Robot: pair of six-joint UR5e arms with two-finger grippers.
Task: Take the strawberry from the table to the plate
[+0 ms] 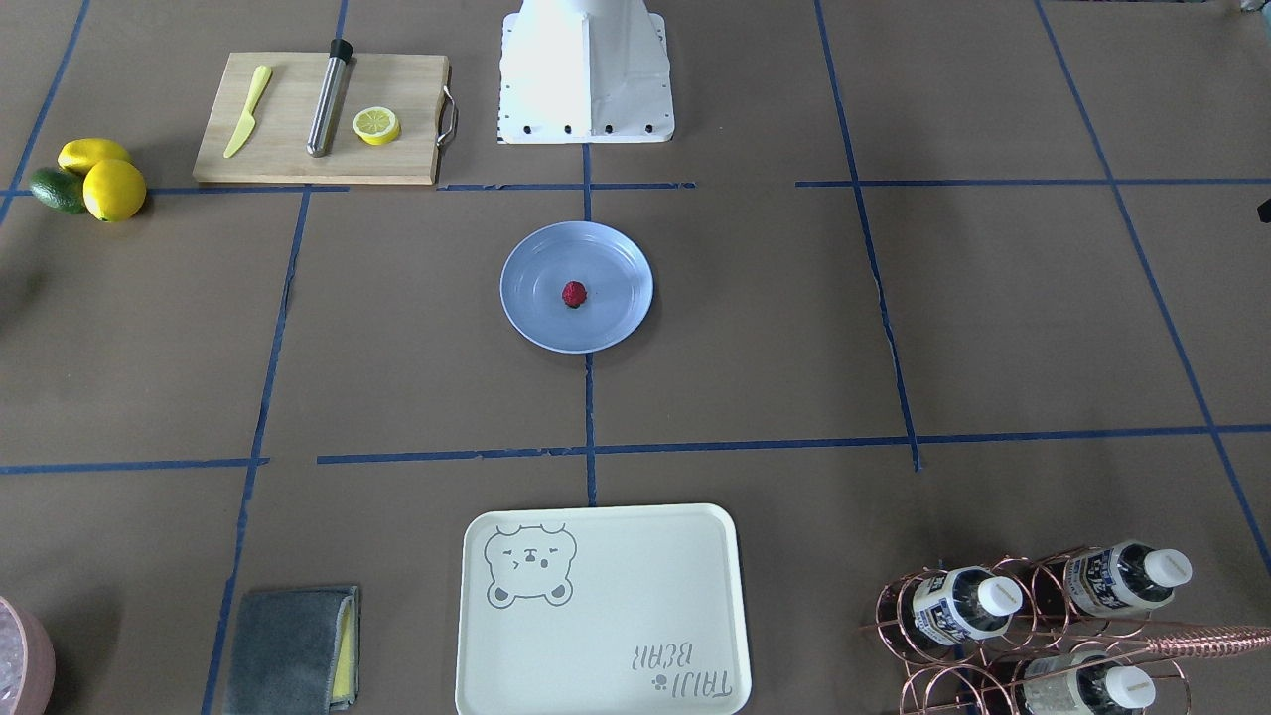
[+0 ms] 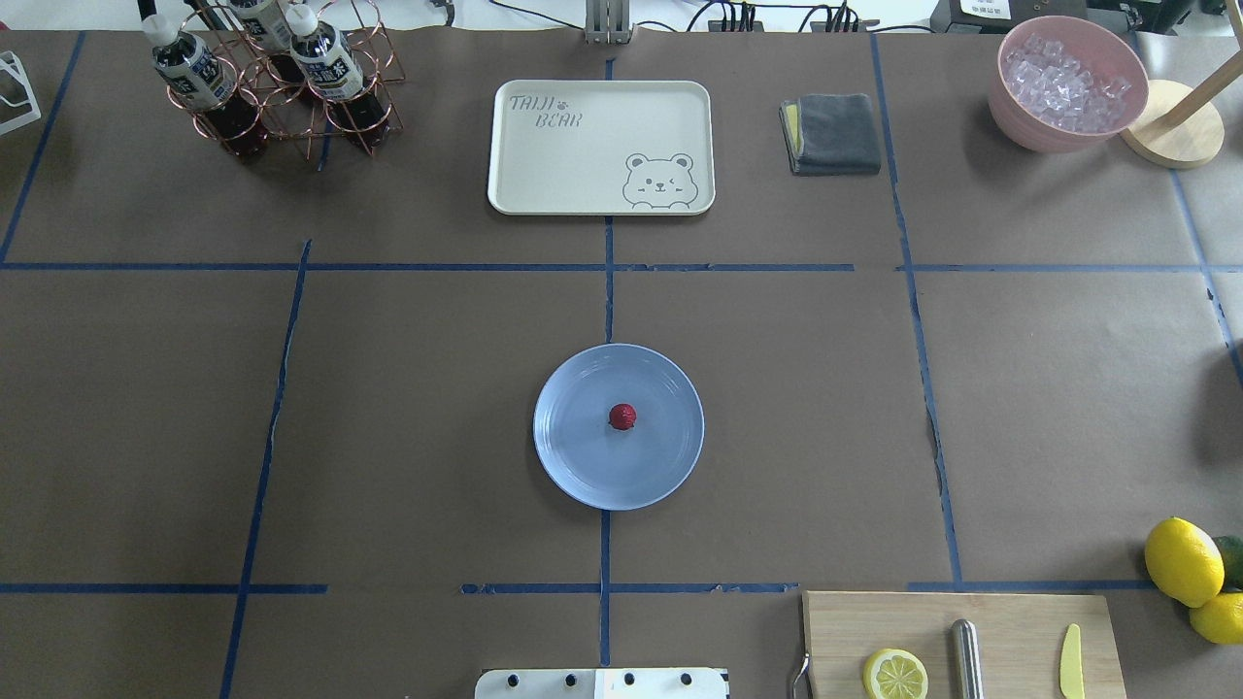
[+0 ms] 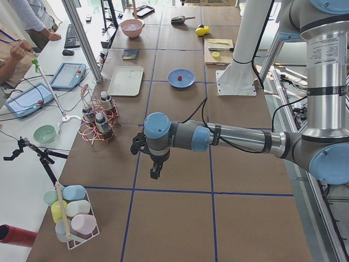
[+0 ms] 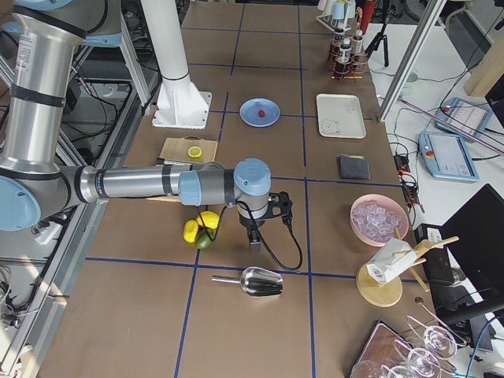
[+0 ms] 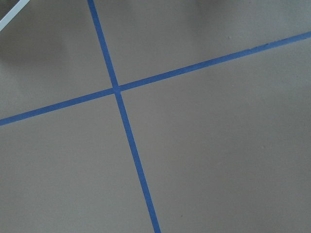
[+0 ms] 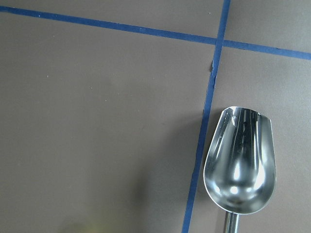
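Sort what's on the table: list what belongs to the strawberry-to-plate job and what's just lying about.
Job:
- strawberry, already lying on the plate
- plate
- table

Lying about:
- bear tray
- cutting board
- lemon slice
- whole lemons
- grey cloth
- ice bowl
- bottles
- metal scoop

Red strawberry (image 2: 622,416) mid blue plate (image 2: 583,466)

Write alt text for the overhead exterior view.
A small red strawberry sits at the middle of a light-blue plate centred on the brown, blue-taped table. A cream bear tray lies beyond it; a cutting board sits at bottom right.
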